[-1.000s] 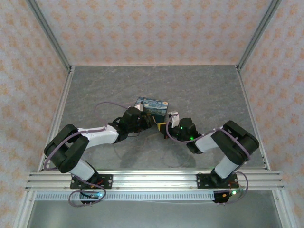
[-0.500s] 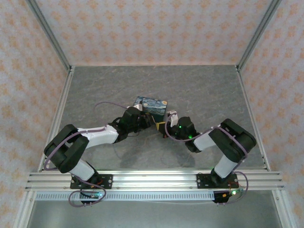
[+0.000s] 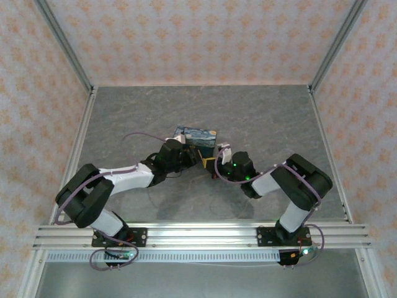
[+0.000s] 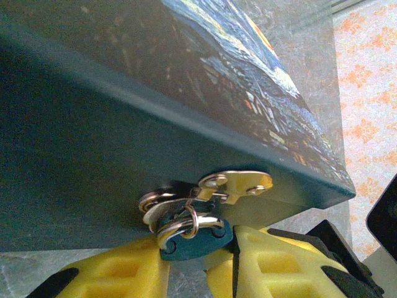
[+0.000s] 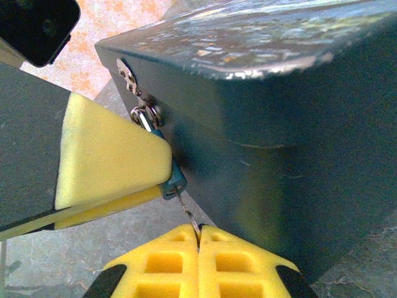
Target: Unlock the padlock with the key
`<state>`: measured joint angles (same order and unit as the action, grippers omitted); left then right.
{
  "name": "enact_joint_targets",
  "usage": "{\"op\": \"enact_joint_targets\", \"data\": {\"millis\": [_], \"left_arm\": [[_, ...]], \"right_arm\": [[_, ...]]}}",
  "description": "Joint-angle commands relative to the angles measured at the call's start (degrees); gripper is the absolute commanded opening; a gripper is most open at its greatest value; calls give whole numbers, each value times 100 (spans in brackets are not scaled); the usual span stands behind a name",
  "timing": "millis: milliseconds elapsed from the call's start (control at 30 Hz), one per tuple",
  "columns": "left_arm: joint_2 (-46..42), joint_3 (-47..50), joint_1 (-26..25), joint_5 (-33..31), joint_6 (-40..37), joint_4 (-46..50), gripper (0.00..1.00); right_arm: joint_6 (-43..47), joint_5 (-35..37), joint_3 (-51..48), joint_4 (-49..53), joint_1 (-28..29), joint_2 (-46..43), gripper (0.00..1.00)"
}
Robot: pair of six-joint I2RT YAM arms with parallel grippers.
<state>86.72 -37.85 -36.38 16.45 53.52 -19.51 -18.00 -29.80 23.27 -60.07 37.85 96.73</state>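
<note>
The grey surface (image 3: 267,118) carried a box (image 3: 197,135) printed with a swirling night sky, with both grippers meeting at its near side wall. The left gripper (image 4: 200,251) was clamped on the teal padlock (image 4: 185,244), which hung from the metal hasp (image 4: 234,184) on that wall. The right gripper (image 5: 198,239) was closed, pinching the thin key (image 5: 188,213) that reached up to the padlock's underside.
</note>
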Motion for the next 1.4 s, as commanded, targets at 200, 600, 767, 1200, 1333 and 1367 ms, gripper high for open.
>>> {"op": "enact_joint_targets", "data": {"millis": [200, 600, 767, 1200, 1333, 1367], "left_arm": [[-166, -206, -82, 52, -182, -19, 31], [-133, -201, -115, 60, -203, -30, 31], [-138, -188, -115, 61, -217, -28, 31], [96, -206, -115, 21, -144, -203, 32], [187, -167, -117, 0, -75, -349, 36], [196, -146, -115, -9, -65, -388, 37]], "right_arm": [[-187, -140, 343, -567, 21, 145, 0], [-340, -272, 779, -336, -37, 187, 0], [-400, -322, 837, -269, -180, 214, 0], [-797, -342, 846, 58, -190, 447, 0], [-1286, -228, 728, -98, -106, 625, 0], [-1424, -171, 691, -119, -93, 636, 0]]}}
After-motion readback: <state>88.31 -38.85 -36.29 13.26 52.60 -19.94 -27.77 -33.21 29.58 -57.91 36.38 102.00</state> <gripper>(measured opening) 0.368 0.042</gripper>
